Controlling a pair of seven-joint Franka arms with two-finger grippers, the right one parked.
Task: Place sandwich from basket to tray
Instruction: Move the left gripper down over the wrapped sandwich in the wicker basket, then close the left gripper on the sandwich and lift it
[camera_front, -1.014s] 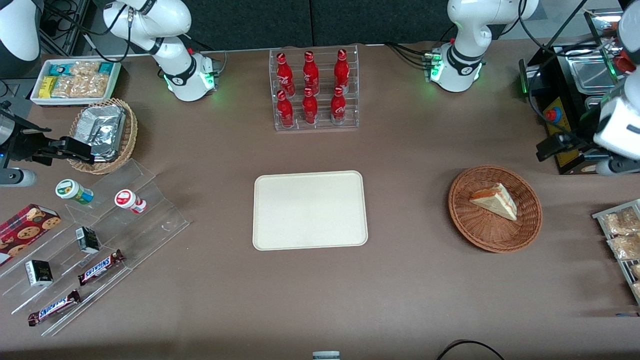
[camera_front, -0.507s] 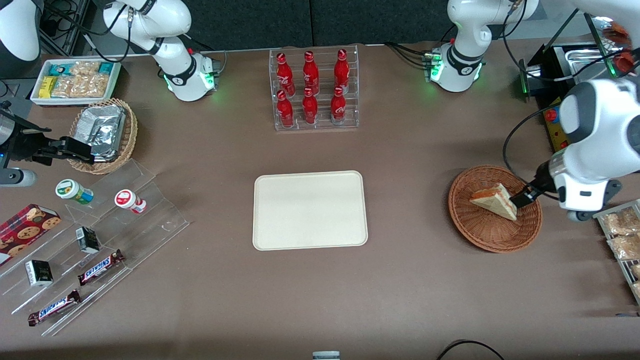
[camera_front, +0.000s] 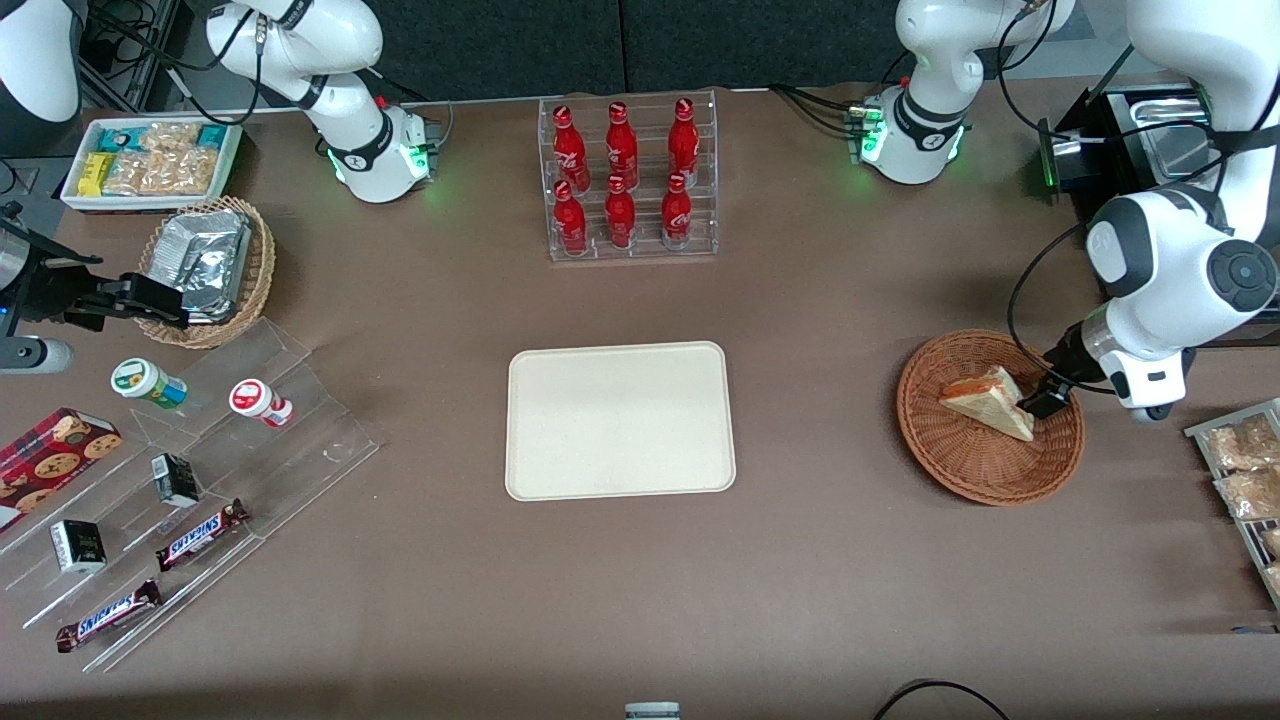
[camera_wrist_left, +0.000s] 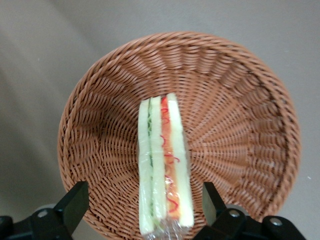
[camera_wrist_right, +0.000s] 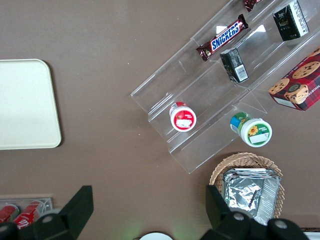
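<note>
The sandwich (camera_front: 988, 402), a clear-wrapped white wedge with red and green filling, lies in the reddish-brown wicker basket (camera_front: 985, 472) toward the working arm's end of the table. My left gripper (camera_front: 1045, 400) hangs well above the basket and the sandwich. In the left wrist view the gripper (camera_wrist_left: 142, 205) is open, with one black finger (camera_wrist_left: 75, 201) on each side of the sandwich (camera_wrist_left: 165, 160) and a gap between each finger and the bread. The basket (camera_wrist_left: 100, 130) fills that view. The cream tray (camera_front: 620, 420) lies bare at the table's middle; it also shows in the right wrist view (camera_wrist_right: 25, 105).
A clear rack of red bottles (camera_front: 630, 180) stands farther from the front camera than the tray. A wire rack of snack bags (camera_front: 1245, 480) and a black machine (camera_front: 1130, 170) flank the basket. Acrylic shelves (camera_front: 200, 480) with snacks lie toward the parked arm's end.
The left arm has swung in from the table's end and come down over the basket. Its gripper now hangs above the sandwich. The sandwich has not moved.
</note>
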